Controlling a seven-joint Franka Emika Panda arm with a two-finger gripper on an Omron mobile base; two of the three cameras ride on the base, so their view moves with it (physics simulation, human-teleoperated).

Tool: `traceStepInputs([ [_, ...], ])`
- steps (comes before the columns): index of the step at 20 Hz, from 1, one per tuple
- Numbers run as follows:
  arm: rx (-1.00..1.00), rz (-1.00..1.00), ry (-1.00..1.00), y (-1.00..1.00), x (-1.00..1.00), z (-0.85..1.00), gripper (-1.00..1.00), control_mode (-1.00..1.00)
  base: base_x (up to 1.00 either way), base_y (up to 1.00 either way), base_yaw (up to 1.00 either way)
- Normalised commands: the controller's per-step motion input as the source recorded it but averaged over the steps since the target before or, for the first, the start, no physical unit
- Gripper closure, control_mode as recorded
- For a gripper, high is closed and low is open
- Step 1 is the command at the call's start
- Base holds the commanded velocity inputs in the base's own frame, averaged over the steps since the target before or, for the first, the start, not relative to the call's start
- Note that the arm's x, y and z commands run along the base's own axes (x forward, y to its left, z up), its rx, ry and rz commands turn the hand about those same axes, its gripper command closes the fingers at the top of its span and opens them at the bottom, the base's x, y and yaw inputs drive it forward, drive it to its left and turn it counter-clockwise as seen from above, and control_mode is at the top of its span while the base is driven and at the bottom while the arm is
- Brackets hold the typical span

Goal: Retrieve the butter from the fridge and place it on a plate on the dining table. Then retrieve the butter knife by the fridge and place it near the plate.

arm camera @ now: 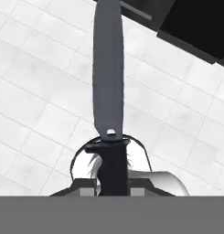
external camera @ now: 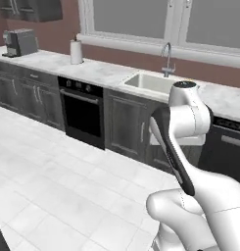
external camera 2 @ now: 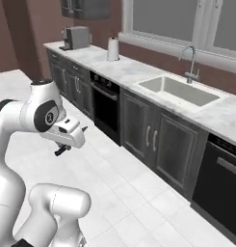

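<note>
The end effector [arm camera: 112, 183] is closed on the black handle of the slim butter knife with a grey blade [arm camera: 108, 77]. In the hand view the handle sits between the two dark finger tips at the bottom, a narrow cross guard lies just above them, and the blade extends straight away from the hand toward the top of the frame. Below the blade lies the white tiled floor [arm camera: 35, 91]; a dark cabinet front crosses the upper right corner.

In the right base view the end effector [external camera 2: 66, 146] hangs at the end of the white arm, on the left of the scene and above the floor, with a small dark part of the knife [external camera 2: 60, 151] protruding below the hand toward the lower left. In the left base view the white arm rises at the right and hides the hand.

The far side of the scene holds a long white-grey marble counter [external camera: 99, 71] over dark grey wood-grain cabinets [external camera: 126, 125]. Set into this run are a black built-in oven [external camera: 82, 112], a pale rectangular sink basin [external camera: 148, 82] with a curved chrome tap [external camera: 167, 61], and a dark dishwasher front [external camera 2: 220, 183] at the right. On the counter's left part stand a white paper towel roll [external camera: 76, 51] and, farther left, a grey boxy coffee machine [external camera: 19, 42]. Large windows [external camera: 156, 19] span the wall above the sink.
</note>
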Motion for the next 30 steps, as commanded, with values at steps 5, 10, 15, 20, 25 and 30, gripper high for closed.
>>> traceStepInputs([
  [5,0.0,0.0,0.0,0.0,0.0,0.0,1.0,1.0,0.03,-0.3,0.83],
  [10,0.0,0.0,0.0,0.0,0.0,0.0,1.0,1.0,0.39,-0.38,0.67],
  [15,0.0,0.0,0.0,0.0,0.0,0.0,1.0,1.0,0.98,-0.83,0.26],
  [20,0.0,0.0,0.0,0.0,0.0,0.0,1.0,1.0,1.0,-0.71,0.22],
  [25,0.0,0.0,0.0,0.0,0.0,0.0,1.0,1.0,1.0,-0.15,0.16],
  [30,0.0,0.0,0.0,0.0,0.0,0.0,1.0,1.0,1.0,0.01,0.04],
])
